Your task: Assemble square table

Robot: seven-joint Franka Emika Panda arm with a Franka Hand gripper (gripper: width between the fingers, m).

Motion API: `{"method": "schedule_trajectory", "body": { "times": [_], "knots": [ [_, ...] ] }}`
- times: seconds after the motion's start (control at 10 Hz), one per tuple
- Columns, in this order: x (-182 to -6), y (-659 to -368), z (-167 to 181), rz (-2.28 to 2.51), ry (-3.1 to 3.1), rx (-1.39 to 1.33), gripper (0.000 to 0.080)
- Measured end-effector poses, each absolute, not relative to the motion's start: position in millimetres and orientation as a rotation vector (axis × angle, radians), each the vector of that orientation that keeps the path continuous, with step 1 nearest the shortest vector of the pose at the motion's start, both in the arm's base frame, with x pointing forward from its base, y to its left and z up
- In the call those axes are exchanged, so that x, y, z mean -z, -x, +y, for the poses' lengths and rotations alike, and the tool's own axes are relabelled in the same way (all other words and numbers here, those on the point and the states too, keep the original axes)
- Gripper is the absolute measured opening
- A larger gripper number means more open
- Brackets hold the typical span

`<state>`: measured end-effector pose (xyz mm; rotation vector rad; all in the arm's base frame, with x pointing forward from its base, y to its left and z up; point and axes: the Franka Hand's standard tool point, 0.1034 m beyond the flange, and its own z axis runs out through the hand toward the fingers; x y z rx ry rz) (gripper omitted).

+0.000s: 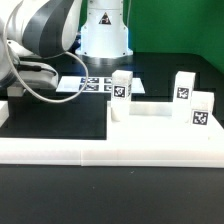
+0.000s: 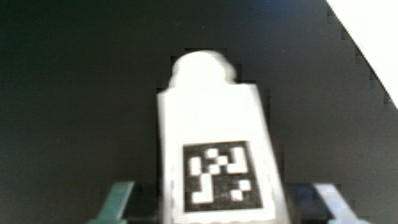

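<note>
In the exterior view, the big white plastic square tabletop [image 1: 60,128] with its raised rim lies low and right of centre on the black table [image 1: 160,90], pushed against the long white border rail [image 1: 110,153] that runs across the lower part of the frame. Three small white tagged block legs [image 1: 121,87] [image 1: 184,85] [image 1: 201,107] stand upright right of centre, and the marker board [image 1: 95,84] lies flat behind them near the upper middle. The arm [image 1: 40,35] fills the upper left; its pincer is hidden there. In the wrist view, a fourth white block leg [image 2: 217,140] with a black-and-white tag sits squarely between the two fingertips [image 2: 121,203] of the pincer [image 2: 222,203], which stand close at either side; whether they actually pinch it I cannot tell.
</note>
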<state>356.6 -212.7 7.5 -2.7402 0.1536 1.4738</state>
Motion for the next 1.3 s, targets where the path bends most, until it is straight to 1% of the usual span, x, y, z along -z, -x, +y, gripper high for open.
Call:
{"method": "schedule_trajectory", "body": {
  "times": [0.6, 0.8, 1.0, 1.1, 1.3],
  "knots": [
    [-9.5, -358.7, -212.2, 0.149, 2.740, -1.474, 0.0287],
    [-49.6, -393.7, -197.9, 0.105, 2.757, -1.420, 0.0288],
    [-96.7, -408.2, -174.0, 0.151, 2.733, -1.420, 0.0288],
    [-108.2, -410.6, -166.8, 0.161, 2.744, -1.395, 0.0288],
    [-103.3, -406.9, -169.0, 0.165, 2.741, -1.397, 0.0288]
  ]
}}
